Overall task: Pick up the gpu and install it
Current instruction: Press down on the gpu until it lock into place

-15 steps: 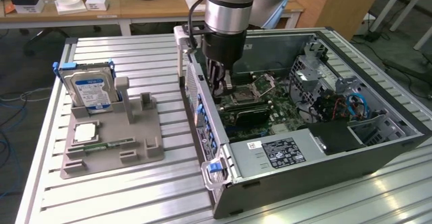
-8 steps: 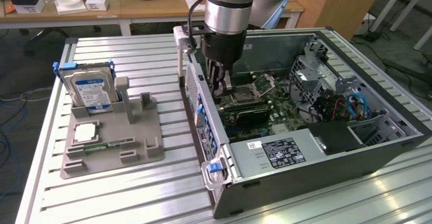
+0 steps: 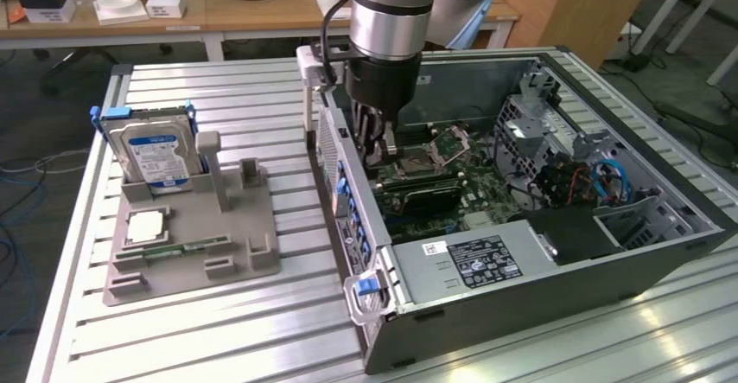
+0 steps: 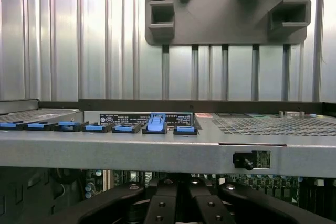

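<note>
Gripper (image 4: 178, 195): black fingers drawn together at the near edge of the wrist view, closed; whether anything sits between them I cannot tell.
Case wall (image 4: 157, 148): grey metal edge just past the fingers, with a row of blue clips (image 4: 155, 123) on it, 1 of them raised.
Sticker (image 4: 147, 118): black strip with white print beside the raised clip, too small to read.
Arm (image 3: 390, 20): silver and black, reaching down into the open computer case (image 3: 645, 253) near the wall at the exterior view's left.
Gpu (image 3: 417, 196): dark card standing in a slot on the green board (image 3: 461, 219), to the near right of the gripper (image 3: 381, 154).
Power unit (image 3: 479, 260): silver box at the near end of the case, black label with white text, not readable.
Hard drive (image 3: 155, 154): upright in the grey holder (image 3: 190, 258), blue and white label, words not legible.
Table (image 3: 265, 331): ribbed metal; bare strip between holder and case.
</note>
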Controlling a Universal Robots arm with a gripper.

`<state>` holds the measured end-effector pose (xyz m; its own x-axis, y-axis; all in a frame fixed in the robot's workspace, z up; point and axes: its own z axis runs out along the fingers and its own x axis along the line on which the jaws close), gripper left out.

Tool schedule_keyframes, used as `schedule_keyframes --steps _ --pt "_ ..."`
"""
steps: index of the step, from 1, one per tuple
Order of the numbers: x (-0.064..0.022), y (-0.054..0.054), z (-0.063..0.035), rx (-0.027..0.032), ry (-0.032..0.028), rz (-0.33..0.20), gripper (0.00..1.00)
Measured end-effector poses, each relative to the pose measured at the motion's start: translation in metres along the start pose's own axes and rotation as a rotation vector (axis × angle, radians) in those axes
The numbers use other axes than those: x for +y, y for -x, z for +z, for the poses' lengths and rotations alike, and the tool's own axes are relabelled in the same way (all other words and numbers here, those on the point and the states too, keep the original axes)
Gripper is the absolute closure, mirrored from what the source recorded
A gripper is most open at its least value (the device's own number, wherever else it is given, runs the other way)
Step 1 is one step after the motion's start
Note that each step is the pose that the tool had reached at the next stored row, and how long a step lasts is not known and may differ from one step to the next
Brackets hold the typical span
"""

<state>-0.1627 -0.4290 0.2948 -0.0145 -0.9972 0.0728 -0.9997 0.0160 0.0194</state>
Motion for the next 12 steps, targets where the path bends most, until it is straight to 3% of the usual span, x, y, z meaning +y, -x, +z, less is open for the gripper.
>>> schedule_keyframes --steps 7,10,12 --pt "-0.0023 0.000 -0.0001 0.0027 0.0015 0.000 0.90" --pt "-0.0068 0.000 0.0000 0.0027 0.0078 -0.001 0.90" --pt "-0.0105 0.000 0.0000 0.0029 0.0155 -0.001 0.90"
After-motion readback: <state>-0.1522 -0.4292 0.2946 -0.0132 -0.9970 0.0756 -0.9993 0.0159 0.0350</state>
